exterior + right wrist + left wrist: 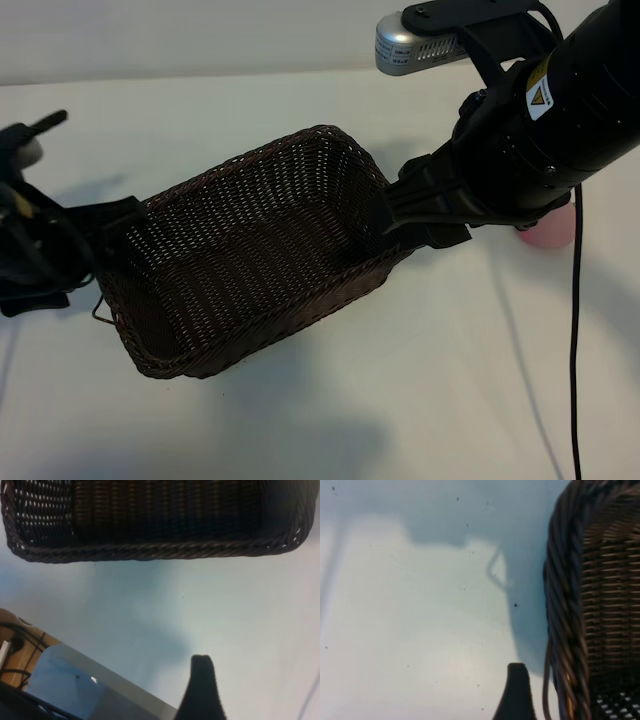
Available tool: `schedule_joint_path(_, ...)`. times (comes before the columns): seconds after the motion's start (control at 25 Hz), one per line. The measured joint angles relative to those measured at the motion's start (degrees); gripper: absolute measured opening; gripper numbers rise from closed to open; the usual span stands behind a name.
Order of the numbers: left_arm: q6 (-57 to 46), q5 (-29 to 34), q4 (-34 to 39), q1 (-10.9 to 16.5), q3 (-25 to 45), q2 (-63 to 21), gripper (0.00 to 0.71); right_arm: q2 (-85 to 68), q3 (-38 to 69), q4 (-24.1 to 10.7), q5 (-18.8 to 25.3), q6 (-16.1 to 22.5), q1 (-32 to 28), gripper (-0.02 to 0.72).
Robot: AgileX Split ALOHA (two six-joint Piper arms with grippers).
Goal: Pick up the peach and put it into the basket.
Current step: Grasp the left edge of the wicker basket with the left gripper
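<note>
The basket (pixel 250 250), dark-brown woven wicker, lies slantwise mid-table with nothing in it. Only a pink sliver of the peach (pixel 548 232) shows on the table, behind my right arm. My right gripper (pixel 408 215) hangs at the basket's right end, open and holding nothing. One dark finger (pixel 202 690) shows in the right wrist view, apart from the basket's rim (pixel 150 552). My left gripper (pixel 100 238) sits at the basket's left end, also open and holding nothing. Its one visible finger (pixel 517 692) is close beside the basket's braided rim (pixel 560 605).
A black cable (pixel 575 330) hangs down over the white table (pixel 420 400) at the right. A silver camera housing (pixel 410 45) rides on the right arm. A grey metal plate (pixel 75 680) shows at the table's edge in the right wrist view.
</note>
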Motion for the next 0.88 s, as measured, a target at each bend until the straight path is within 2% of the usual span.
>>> schedule_joint_path(0.28,0.96,-1.90,-1.33,0.07,0.51,4.50,0.566,0.00,0.00,0.11,-0.02,0.00,0.00,0.552)
schedule_joint_path(0.56,1.11,-9.49,-1.67,0.07,5.32,6.38,0.566,0.00,0.00,0.17,-0.06,0.00,0.00,0.552)
schedule_joint_path(0.88,1.63,-13.44,-2.78,0.08,5.80,10.82,0.566,0.00,0.00,0.34,-0.06,0.00,0.00,0.552)
